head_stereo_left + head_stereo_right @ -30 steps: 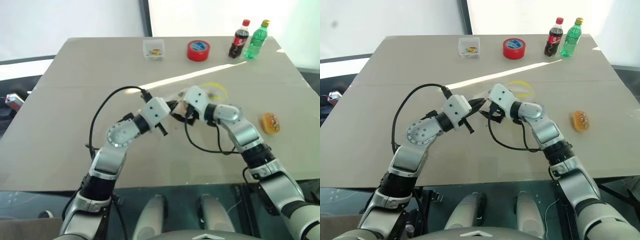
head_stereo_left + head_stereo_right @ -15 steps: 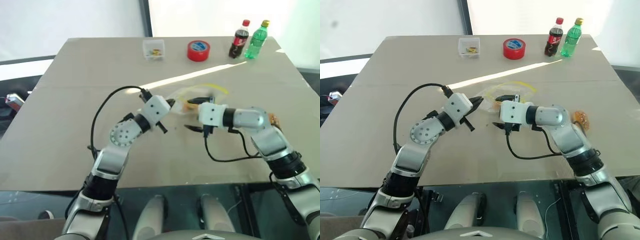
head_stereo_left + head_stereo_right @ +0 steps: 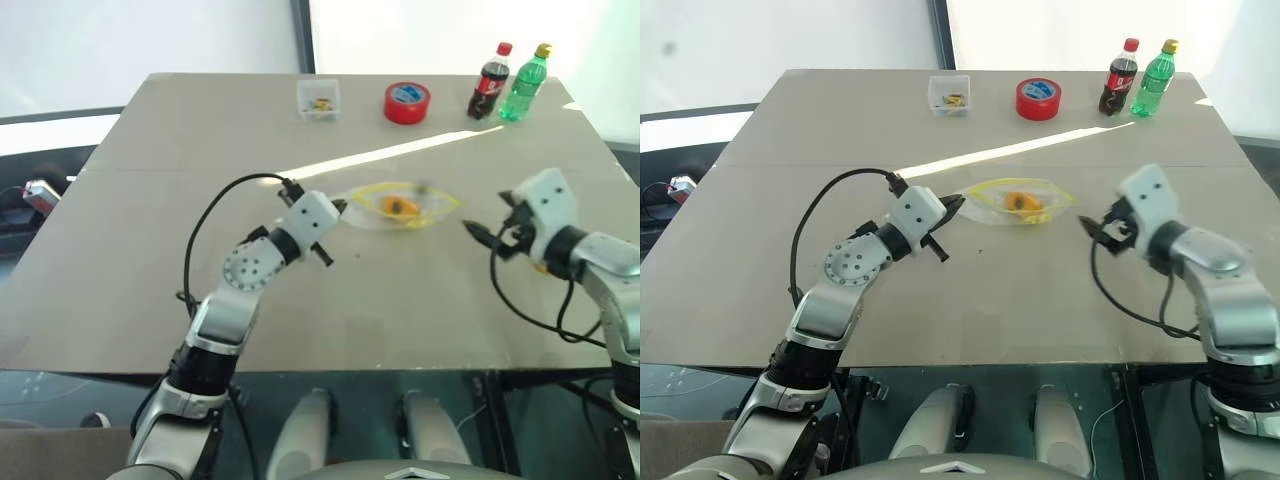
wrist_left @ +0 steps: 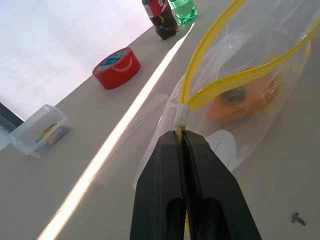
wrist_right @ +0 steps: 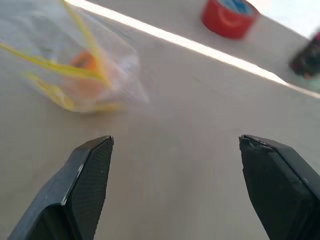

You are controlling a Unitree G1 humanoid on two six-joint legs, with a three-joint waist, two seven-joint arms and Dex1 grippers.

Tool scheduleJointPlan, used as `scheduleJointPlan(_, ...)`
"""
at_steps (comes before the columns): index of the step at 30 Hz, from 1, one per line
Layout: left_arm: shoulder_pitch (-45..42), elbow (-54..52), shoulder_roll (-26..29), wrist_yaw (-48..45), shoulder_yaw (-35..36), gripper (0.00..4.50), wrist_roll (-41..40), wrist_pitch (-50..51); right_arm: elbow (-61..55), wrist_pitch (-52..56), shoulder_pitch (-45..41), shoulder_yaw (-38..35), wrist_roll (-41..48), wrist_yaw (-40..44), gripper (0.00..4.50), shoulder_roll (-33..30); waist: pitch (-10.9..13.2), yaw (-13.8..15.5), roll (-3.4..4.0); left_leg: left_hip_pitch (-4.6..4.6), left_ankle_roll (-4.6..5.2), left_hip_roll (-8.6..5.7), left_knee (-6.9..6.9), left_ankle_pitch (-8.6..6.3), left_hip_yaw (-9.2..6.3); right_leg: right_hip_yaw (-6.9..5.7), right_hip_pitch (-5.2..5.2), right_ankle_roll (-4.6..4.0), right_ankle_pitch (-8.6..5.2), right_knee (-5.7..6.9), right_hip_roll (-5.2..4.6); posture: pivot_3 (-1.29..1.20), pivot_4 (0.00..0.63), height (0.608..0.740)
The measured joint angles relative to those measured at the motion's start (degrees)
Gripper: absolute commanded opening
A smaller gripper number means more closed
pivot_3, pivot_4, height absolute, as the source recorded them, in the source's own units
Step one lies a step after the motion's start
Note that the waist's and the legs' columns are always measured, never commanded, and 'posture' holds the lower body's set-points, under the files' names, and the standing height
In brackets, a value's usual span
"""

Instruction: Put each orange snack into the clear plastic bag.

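The clear plastic bag [image 3: 420, 208] lies mid-table with its yellow-edged mouth spread open. One orange snack [image 3: 398, 207] sits inside it and shows through the film in the left wrist view [image 4: 245, 97]. My left gripper [image 3: 337, 209] is shut on the bag's yellow strip [image 4: 181, 117] at the bag's left end. My right gripper [image 3: 480, 233] hovers to the right of the bag, apart from it. Its fingers [image 5: 90, 170] stand wide open with nothing between them.
Along the far edge stand a small clear box [image 3: 319, 99], a red tape roll [image 3: 407, 102], a cola bottle [image 3: 489, 81] and a green bottle [image 3: 528, 82]. Black cables loop from both wrists over the table [image 3: 150, 200].
My right gripper has pulled out of the bag's mouth and swung far to the right, empty. The orange snack now lies in the bag. The left gripper has kept its grip.
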Motion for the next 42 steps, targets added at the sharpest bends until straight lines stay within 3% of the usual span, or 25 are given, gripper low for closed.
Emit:
scheduleJointPlan(13,-0.8,2.4,-1.6,-0.2,-1.7,0.00,0.0,-1.4,1.4,19.0,1.6,-7.1,0.2,-10.2,4.11,-0.1,0.0,0.0,0.00,0.00,0.01,-0.01,0.02,0.00,0.13,-0.04,0.07,0.01,-0.01,-0.03,0.01,0.00,0.150,0.740)
scheduleJointPlan(28,-1.3,2.7,-1.4,-0.3,-1.7,0.00,0.0,-1.4,9.0,20.2,0.9,-10.2,3.8,-12.8,4.11,3.5,0.0,-0.1,0.01,0.01,0.01,-0.01,0.03,0.00,0.14,-0.04,0.08,0.01,-0.01,-0.02,0.02,0.00,0.150,0.740)
scheduleJointPlan(31,-1.3,2.7,-1.4,-0.6,-1.7,0.00,0.0,-1.4,10.6,17.6,1.2,-9.3,3.5,-12.8,3.36,2.9,0.0,-0.1,0.01,0.01,0.01,-0.01,0.03,0.00,0.15,-0.03,0.08,0.01,-0.01,-0.03,0.02,0.00,0.150,0.740)
scheduleJointPlan(35,-1.3,2.7,-1.3,-1.0,-1.7,0.00,0.0,-1.5,10.9,13.4,2.4,-6.6,2.8,-12.1,1.23,0.7,0.0,-0.1,0.01,0.01,0.01,-0.01,0.03,0.00,0.14,-0.03,0.08,0.02,-0.01,-0.03,0.02,0.00,0.150,0.740)
scheduleJointPlan(37,-1.3,2.7,-1.3,-1.1,-1.7,0.00,0.0,-1.5,10.9,12.6,2.4,-5.9,3.1,-11.2,0.48,0.1,0.0,-0.2,0.01,0.02,0.01,0.00,0.03,0.00,0.15,-0.03,0.08,0.02,-0.01,-0.02,0.02,0.00,0.150,0.740)
scheduleJointPlan(42,-1.3,2.7,-1.0,-1.5,-1.7,0.00,0.0,-2.1,7.4,11.7,-0.7,-5.3,7.7,-5.9,0.48,-3.0,0.0,-0.4,0.04,0.04,0.01,0.01,0.03,0.00,0.16,-0.02,0.08,0.02,-0.01,-0.02,0.03,0.00,0.150,0.740)
